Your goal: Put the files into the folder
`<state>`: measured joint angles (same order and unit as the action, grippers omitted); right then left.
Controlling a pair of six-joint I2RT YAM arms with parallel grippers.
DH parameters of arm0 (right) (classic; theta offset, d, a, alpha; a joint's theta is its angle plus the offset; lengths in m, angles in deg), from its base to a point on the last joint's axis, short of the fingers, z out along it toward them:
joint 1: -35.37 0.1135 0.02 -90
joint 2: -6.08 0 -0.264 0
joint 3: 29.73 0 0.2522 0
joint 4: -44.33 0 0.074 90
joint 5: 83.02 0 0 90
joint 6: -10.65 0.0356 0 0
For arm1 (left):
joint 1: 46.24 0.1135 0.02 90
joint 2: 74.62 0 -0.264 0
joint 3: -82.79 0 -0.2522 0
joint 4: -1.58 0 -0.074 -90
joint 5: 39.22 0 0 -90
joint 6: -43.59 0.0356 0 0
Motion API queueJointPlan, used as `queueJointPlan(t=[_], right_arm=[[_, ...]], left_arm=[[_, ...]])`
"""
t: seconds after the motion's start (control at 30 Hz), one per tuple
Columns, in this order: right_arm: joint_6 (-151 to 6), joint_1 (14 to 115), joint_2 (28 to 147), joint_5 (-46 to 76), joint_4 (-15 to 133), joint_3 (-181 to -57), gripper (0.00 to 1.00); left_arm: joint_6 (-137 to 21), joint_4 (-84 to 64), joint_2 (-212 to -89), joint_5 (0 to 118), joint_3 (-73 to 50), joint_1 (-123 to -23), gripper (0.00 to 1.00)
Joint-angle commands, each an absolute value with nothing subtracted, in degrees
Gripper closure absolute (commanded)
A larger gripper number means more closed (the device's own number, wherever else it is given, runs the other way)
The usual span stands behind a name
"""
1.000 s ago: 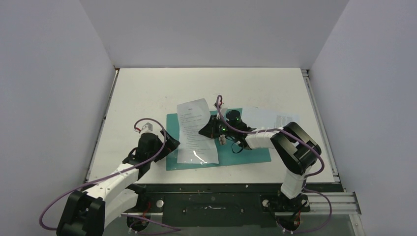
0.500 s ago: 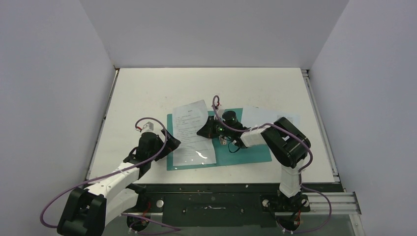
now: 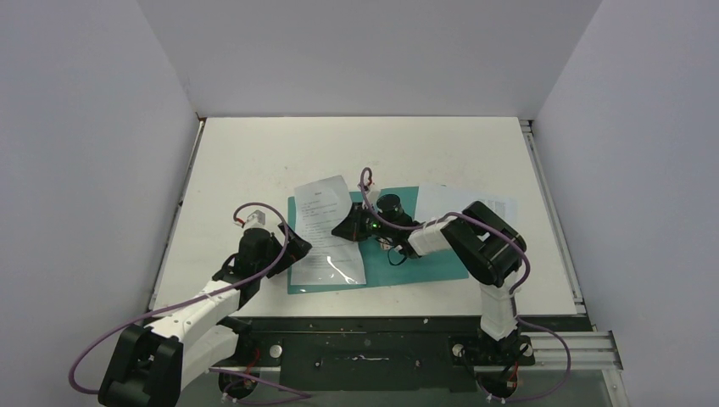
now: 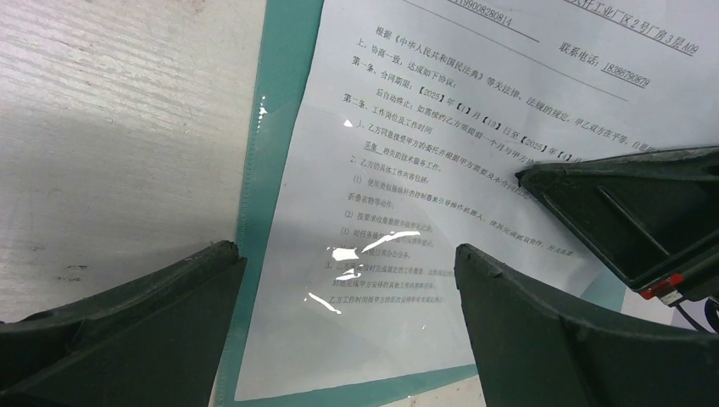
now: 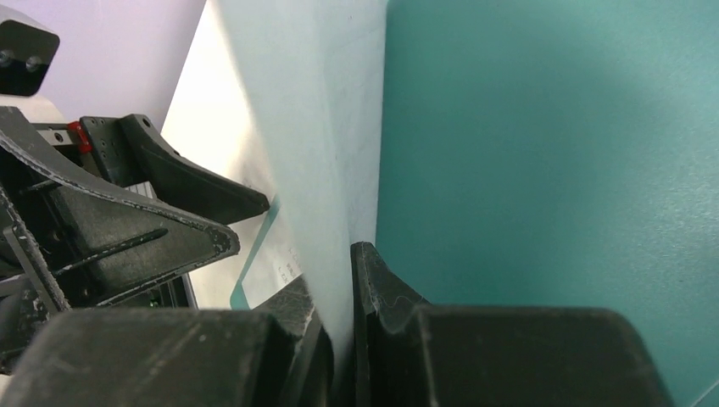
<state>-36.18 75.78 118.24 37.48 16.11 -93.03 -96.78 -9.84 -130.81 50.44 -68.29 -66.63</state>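
Arm bases sit at the near edge of the table (image 3: 254, 153), and both arms reach forward over it. The left gripper (image 3: 297, 246) is nearest, low over the near-left part of the folder (image 3: 424, 263). In the left wrist view its jaws are spread wide. One finger (image 4: 127, 331) is above the line where the bare table (image 4: 110, 127) meets the teal border of the folder (image 4: 280, 102). The other finger (image 4: 576, 339) is above the printed sheet (image 4: 407, 212). The left gripper (image 4: 343, 253) has nothing between its tips, and I cannot tell whether it touches the surface.

The printed sheet (image 3: 326, 233) lies on the left half of the folder, turned a little off square. Its far end pokes past the folder's far edge onto the table. Bright glints show on its near half.

Just beyond, the right gripper (image 3: 343, 227) comes in from the right and meets the sheet's right-hand edge. The right wrist view shows the right gripper (image 5: 339, 280) with its jaws pressed together on that edge, pinching the printed sheet (image 5: 314, 127), which rises between them. Bare teal folder (image 5: 543, 153) fills the right of that view. The left gripper (image 5: 127, 212) shows across from it, and the right gripper (image 4: 644, 212) shows at the side of the left wrist view.

Farther right, a second white sheet (image 3: 449, 199) lies on the table at the folder's far-right corner, partly hidden by the right arm.
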Motion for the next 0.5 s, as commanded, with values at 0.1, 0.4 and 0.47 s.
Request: queueJointPlan(t=[0.1, 0.4, 0.47], right_arm=[[-38.2, 76.1, 118.3, 40.4, 13.2, -94.6, 0.95], [-40.9, 74.9, 117.2, 42.5, 17.4, -95.9, 0.95], [-41.8, 74.9, 117.1, 42.7, 18.8, -96.6, 0.95]], left_arm=[[-96.4, -13.9, -130.6, 51.5, -68.6, -66.4, 0.03], [-96.4, -13.7, -130.7, 51.3, -68.6, -66.4, 0.03], [-96.3, -13.7, -130.9, 51.3, -68.5, -66.4, 0.03]])
